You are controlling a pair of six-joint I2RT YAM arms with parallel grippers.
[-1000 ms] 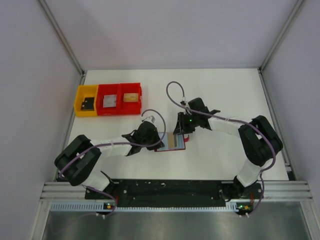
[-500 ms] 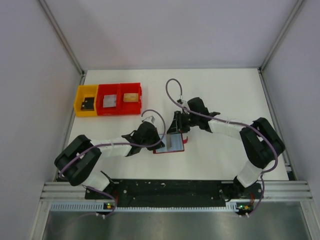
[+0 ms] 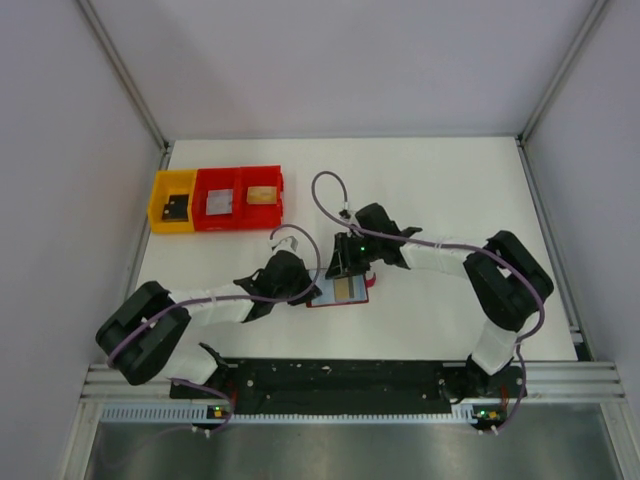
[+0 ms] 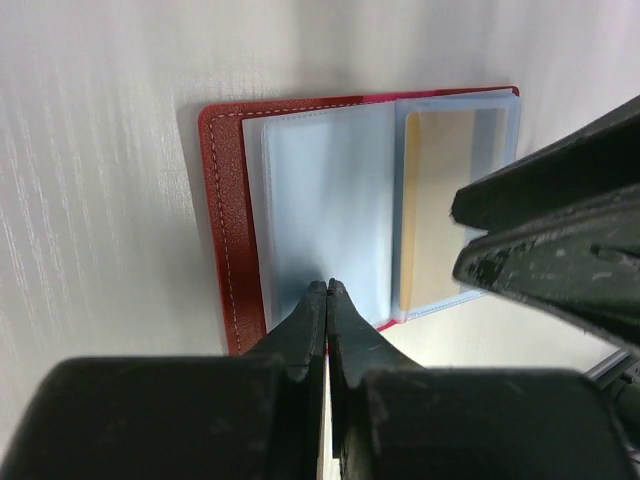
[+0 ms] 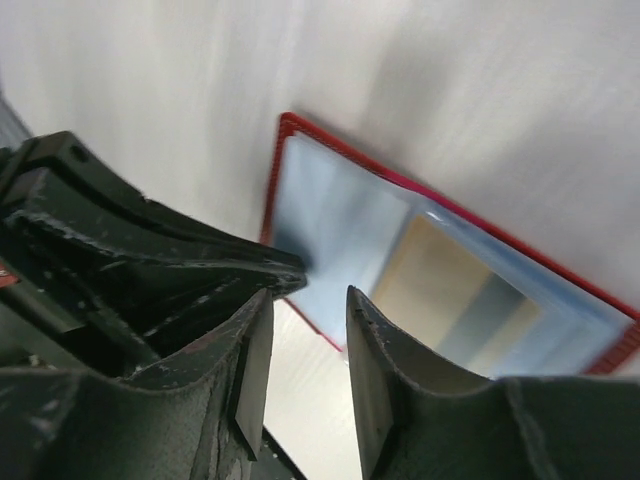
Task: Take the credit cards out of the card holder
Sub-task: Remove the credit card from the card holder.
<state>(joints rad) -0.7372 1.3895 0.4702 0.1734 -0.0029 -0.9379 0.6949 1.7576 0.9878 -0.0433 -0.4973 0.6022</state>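
Observation:
The card holder (image 3: 335, 298) lies open on the white table, red outside with pale blue pockets (image 4: 325, 195). A tan credit card (image 4: 440, 200) sits inside its right-hand pocket and also shows in the right wrist view (image 5: 440, 285). My left gripper (image 4: 327, 287) is shut, its tips pressing down on the near edge of the left-hand page; from above it sits at the holder's left side (image 3: 310, 291). My right gripper (image 5: 308, 300) is open and empty, hovering over the holder's far edge (image 3: 345, 270), close to the left fingers (image 5: 150, 255).
A yellow bin (image 3: 172, 213) and a double red bin (image 3: 240, 215) stand at the back left. They hold a black card (image 3: 178, 208), a silvery card (image 3: 219, 203) and a tan card (image 3: 262, 194). Side walls and metal frame posts bound the table.
The right gripper has moved left and nearer over the holder. A blue page that covered the tan card half a second ago has shifted, so the card shows again. The left arm shifted slightly left.

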